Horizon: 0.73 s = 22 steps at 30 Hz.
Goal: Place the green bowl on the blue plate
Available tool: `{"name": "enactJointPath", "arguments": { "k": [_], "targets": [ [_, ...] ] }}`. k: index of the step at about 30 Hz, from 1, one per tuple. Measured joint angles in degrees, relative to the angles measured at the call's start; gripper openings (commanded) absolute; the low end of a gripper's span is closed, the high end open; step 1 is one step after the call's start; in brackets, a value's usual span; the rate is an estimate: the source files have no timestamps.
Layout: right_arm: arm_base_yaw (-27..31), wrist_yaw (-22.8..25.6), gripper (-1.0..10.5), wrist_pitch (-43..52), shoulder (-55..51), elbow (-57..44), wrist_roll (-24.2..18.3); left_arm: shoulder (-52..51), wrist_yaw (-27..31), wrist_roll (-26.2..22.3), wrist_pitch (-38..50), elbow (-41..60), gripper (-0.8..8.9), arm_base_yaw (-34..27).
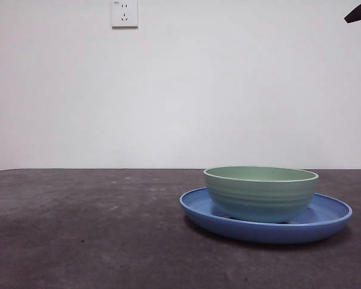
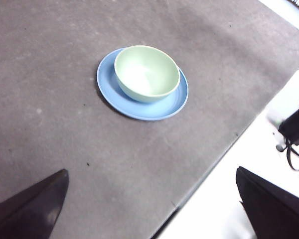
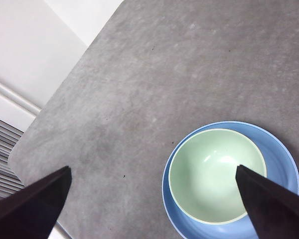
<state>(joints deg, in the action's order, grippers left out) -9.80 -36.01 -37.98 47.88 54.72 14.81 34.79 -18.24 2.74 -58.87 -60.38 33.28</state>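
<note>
The pale green bowl (image 1: 260, 192) sits upright on the blue plate (image 1: 331, 220) at the right of the grey table, empty inside. From the left wrist, the green bowl (image 2: 146, 73) rests toward one side of the blue plate (image 2: 170, 102), well away from my left gripper (image 2: 152, 199), which is open and holds nothing. High above the table, my right gripper (image 3: 154, 196) is open too, with the green bowl (image 3: 217, 174) and blue plate (image 3: 284, 159) below it near one jaw. Only a black tip (image 1: 358, 12) of an arm shows at the front view's top right corner.
The dark grey table (image 1: 84, 229) stretches left of the plate. A white wall with a socket (image 1: 124, 13) stands behind. The table's edge (image 2: 209, 167) and a white floor with a black object (image 2: 296, 127) appear in the left wrist view.
</note>
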Motion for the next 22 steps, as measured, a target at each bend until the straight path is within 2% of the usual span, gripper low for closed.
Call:
{"name": "enactJointPath", "arguments": {
  "k": [9, 13, 22],
  "targets": [
    [0.0, 0.3, 5.8, -1.2, 0.1, 0.0, 0.3, -0.7, 0.0, 0.4, 4.3, 0.0, 5.66, 0.0],
    [0.4, 3.0, 5.8, -4.6, 2.0, 0.2, 0.7, -0.7, 0.0, 0.4, 4.3, 0.0, 5.66, 0.0],
    [8.4, 2.3, 5.7, -6.4, 14.8, 0.2, -0.3, -0.7, 0.0, 0.4, 4.3, 0.0, 5.66, 0.0]
  ]
}}
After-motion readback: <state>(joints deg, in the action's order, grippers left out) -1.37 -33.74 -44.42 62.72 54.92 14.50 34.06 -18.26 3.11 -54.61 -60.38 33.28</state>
